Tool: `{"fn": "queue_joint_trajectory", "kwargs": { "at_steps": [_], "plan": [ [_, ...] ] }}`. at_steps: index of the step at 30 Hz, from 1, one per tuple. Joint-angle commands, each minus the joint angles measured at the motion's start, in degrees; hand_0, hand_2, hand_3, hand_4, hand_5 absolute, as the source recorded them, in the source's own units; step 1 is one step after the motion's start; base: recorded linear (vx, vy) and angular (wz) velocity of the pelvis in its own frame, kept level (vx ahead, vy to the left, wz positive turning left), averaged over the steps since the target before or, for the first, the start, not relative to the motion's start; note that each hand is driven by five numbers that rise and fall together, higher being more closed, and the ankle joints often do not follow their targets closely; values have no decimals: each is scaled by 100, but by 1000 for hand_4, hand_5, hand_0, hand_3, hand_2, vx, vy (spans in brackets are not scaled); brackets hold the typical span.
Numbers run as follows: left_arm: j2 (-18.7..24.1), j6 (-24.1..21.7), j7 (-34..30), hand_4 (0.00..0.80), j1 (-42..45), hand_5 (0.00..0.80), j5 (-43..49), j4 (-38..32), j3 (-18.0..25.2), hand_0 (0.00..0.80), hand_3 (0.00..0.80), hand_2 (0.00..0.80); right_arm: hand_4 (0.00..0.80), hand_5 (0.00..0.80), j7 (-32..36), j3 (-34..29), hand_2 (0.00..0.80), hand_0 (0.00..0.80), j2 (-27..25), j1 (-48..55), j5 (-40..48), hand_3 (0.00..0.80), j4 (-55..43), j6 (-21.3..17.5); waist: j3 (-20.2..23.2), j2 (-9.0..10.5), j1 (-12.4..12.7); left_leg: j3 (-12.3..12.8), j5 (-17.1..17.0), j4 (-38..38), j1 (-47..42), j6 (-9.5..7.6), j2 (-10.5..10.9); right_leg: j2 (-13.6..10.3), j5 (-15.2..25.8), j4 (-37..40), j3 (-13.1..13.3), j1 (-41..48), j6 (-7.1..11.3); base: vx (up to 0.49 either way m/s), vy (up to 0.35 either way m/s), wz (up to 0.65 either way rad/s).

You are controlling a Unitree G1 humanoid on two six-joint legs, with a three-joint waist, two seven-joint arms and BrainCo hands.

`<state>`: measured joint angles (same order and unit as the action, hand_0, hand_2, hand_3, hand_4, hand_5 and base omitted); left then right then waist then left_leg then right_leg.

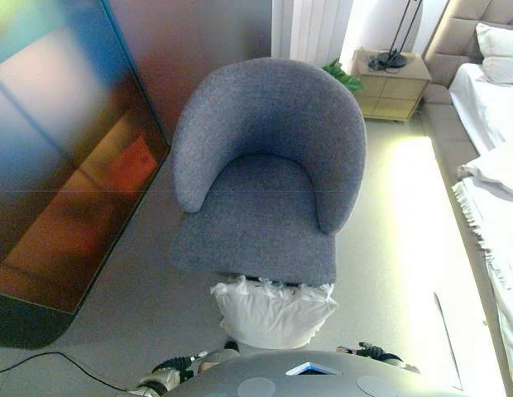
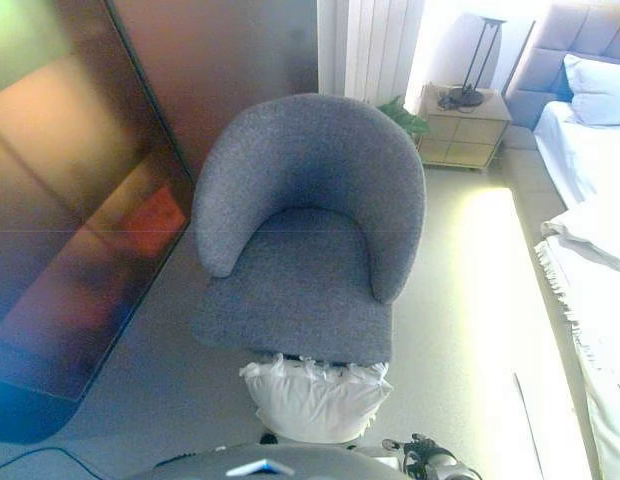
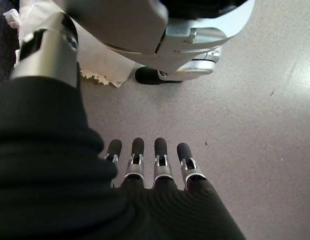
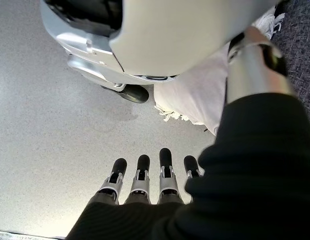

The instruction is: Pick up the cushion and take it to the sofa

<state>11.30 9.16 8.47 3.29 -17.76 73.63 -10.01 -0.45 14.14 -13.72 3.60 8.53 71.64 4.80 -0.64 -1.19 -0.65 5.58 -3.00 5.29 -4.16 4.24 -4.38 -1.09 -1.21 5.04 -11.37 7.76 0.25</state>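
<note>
The white cushion (image 1: pixel 273 313) with frilled edges lies on the floor against the front of the grey armchair (image 1: pixel 269 178), just ahead of me. It also shows in the left wrist view (image 3: pixel 102 70) and in the right wrist view (image 4: pixel 195 102). My left hand (image 3: pixel 147 162) hangs at my side over the bare floor with straight fingers and holds nothing. My right hand (image 4: pixel 150 175) hangs the same way on the other side, fingers straight and empty. Neither hand touches the cushion.
A large dark glossy panel (image 1: pixel 66 165) stands at the left. A bed (image 1: pixel 496 174) with white covers runs along the right. A wooden nightstand (image 1: pixel 393 83) with a lamp and a green plant (image 1: pixel 343 76) stand behind the armchair. Pale floor (image 1: pixel 397 223) lies between armchair and bed.
</note>
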Motion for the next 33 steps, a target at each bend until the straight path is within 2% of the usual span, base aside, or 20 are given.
{"fn": "queue_joint_trajectory", "kwargs": {
  "at_steps": [1, 26, 30, 33],
  "plan": [
    [-7, -115, 69, 0, -344, 0, -184, 323, -28, 0, 0, 0, 0, 0, 10, 88, 0, 0, 236, -290, 9, 0, 168, 36, -167, 205, 38, 184, 418, -29, -105, -316, 321, -379, 272, -9, 213, -305, 480, 0, 0, 0],
    [80, -206, 128, 0, -278, 0, -72, 328, 83, 0, 0, 0, 0, 0, 82, 29, 0, 0, 138, -236, -108, 0, 176, -52, -167, 249, 73, 170, 417, -29, -113, -317, 330, -382, 287, -4, 199, -287, 494, 14, 2, 0],
    [91, -243, 118, 0, -336, 0, -80, 264, 93, 0, 0, 0, 0, 0, 25, 69, 0, 0, 130, -304, -9, 0, 39, -183, -287, 247, 72, 188, 400, -129, -18, -333, 332, -398, 223, -219, 236, -421, 474, 60, 7, 0],
    [129, -449, 107, 0, -600, 0, -294, 121, -64, 0, 0, 0, 0, 0, -133, 220, 0, 0, 71, -613, 418, 0, -237, -259, -599, 238, 113, 145, 448, -702, 585, -378, 336, -422, 93, -806, 234, -1020, 367, -127, 9, -1]
  ]
}}
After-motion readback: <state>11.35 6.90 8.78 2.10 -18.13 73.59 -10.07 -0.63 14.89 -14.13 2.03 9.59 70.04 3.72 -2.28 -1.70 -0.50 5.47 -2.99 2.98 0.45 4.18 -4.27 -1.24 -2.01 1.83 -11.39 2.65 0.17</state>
